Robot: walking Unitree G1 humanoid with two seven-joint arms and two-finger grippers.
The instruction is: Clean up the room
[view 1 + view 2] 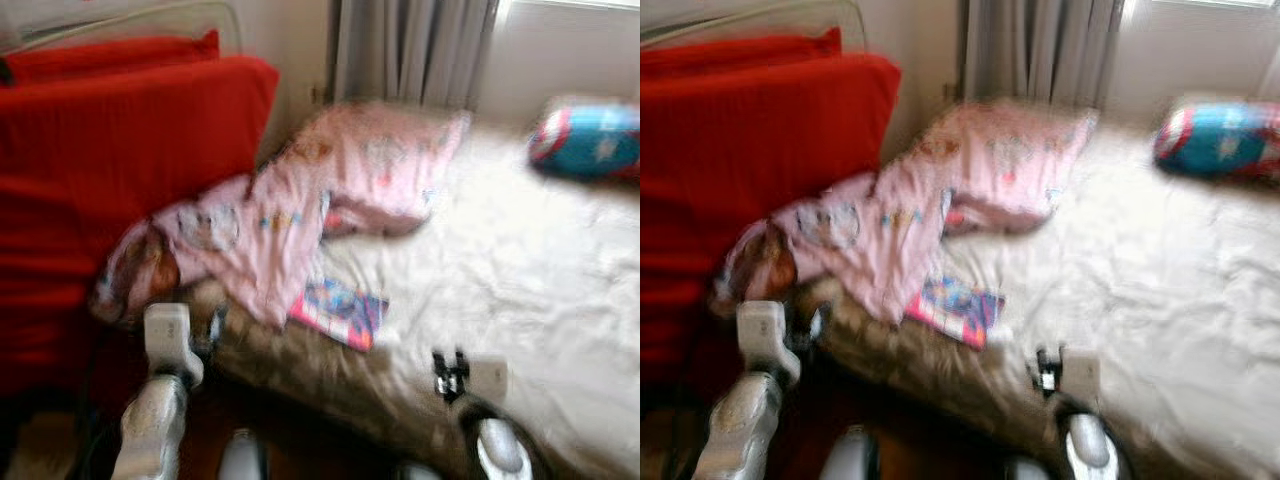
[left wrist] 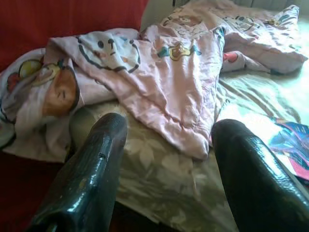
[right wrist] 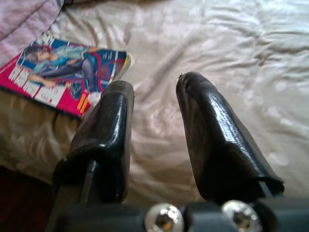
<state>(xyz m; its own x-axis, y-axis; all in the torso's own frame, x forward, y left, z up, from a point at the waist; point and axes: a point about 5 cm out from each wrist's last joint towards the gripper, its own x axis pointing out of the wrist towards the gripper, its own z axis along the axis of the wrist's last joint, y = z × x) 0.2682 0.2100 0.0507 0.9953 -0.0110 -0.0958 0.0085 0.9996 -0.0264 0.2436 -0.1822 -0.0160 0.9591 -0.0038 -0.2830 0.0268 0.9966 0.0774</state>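
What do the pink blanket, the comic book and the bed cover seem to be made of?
Pink blanket: soft printed fabric, probably cotton or fleece; it lies crumpled in loose folds, matt.
Comic book: thin paper with a glossy printed cover; it lies flat, one corner slightly lifted.
Bed cover: woven cloth with a faint floral pattern and a slight sheen, wrinkled; the fibre cannot be told.
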